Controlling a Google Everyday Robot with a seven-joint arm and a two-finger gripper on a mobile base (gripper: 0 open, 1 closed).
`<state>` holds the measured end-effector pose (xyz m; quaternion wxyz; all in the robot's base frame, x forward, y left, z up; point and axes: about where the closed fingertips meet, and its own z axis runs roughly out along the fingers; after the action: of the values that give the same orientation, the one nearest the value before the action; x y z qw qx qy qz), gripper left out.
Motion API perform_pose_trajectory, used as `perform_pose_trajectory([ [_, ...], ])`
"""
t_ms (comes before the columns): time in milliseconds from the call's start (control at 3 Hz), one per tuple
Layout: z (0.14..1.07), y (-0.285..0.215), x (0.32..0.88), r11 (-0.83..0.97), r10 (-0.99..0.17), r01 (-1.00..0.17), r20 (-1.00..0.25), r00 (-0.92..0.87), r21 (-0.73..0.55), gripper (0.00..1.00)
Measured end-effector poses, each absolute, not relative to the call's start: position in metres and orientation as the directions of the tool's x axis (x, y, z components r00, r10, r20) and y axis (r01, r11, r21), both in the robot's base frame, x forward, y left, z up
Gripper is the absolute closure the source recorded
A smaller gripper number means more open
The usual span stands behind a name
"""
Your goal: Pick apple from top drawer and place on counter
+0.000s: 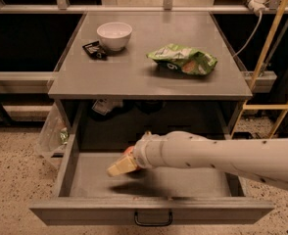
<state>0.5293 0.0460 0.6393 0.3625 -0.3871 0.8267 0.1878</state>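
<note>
The top drawer [85,209] is pulled open below the counter [134,72]. My white arm reaches in from the right. The gripper [117,168], cream-coloured at its tip, sits low inside the drawer, left of centre. Only a small red-orange sliver of the apple [129,151] shows, right behind the gripper and against the wrist. The rest of the apple is hidden by the gripper and arm.
On the counter stand a white bowl [114,35], a small black packet [94,49] beside it, and a green chip bag [183,58]. A clear plastic bag [51,131] hangs left of the cabinet. Yellow poles [271,48] stand at the right. The floor is speckled beige.
</note>
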Motion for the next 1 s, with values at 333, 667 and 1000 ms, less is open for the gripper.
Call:
perform_pose_trajectory([
  [333, 0.621, 0.058, 0.528, 0.623, -0.517, -0.781, -0.729, -0.448, 0.037, 0.19],
  [667, 0.614, 0.051, 0.523, 0.637, -0.534, -0.771, -0.706, -0.465, 0.026, 0.42],
  [1000, 0.625, 0.034, 0.519, 0.661, -0.534, -0.75, -0.706, -0.465, -0.006, 0.65],
])
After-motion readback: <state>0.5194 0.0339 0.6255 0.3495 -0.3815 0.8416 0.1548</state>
